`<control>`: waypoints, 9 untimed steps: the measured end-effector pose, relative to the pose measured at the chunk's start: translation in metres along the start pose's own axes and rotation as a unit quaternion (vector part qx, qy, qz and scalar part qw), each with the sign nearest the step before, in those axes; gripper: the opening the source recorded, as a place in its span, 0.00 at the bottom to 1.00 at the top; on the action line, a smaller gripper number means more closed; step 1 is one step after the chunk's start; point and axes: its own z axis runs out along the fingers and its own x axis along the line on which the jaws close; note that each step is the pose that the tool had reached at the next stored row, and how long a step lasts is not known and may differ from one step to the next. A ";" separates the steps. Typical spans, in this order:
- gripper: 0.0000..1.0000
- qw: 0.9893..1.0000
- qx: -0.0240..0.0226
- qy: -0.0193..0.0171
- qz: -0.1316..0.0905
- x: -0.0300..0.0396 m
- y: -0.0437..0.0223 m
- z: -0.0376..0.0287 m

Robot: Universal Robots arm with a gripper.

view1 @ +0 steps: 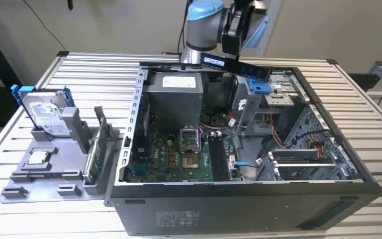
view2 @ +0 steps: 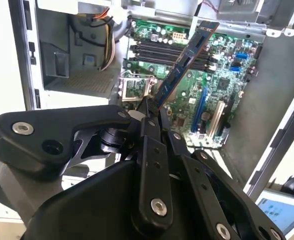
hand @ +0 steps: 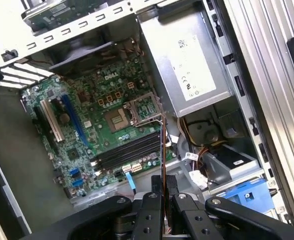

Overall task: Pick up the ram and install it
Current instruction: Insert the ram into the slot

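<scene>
Ram [view1: 235, 65] clamped between gripper [view1: 234, 55] fingers, above the open case's [view1: 244, 209] far rim in the exterior view, clear of it. Second wrist view: it slants over the motherboard [view2: 212, 85], not touching. First wrist view: edge-on above the memory slots [hand: 124, 152].

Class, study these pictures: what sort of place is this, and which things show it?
Probably a robotics lab bench for computer assembly: an open computer case on a slatted metal table, a gripper holding the ram above it, and a hard drive parked in a grey fixture beside it.
</scene>
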 end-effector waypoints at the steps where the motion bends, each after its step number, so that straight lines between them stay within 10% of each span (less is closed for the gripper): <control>1: 0.14 1.000 0.000 0.000 0.004 0.0000 0.0000 0.0000; 9: 0.14 0.999 0.001 0.000 0.035 0.0000 0.0000 0.0000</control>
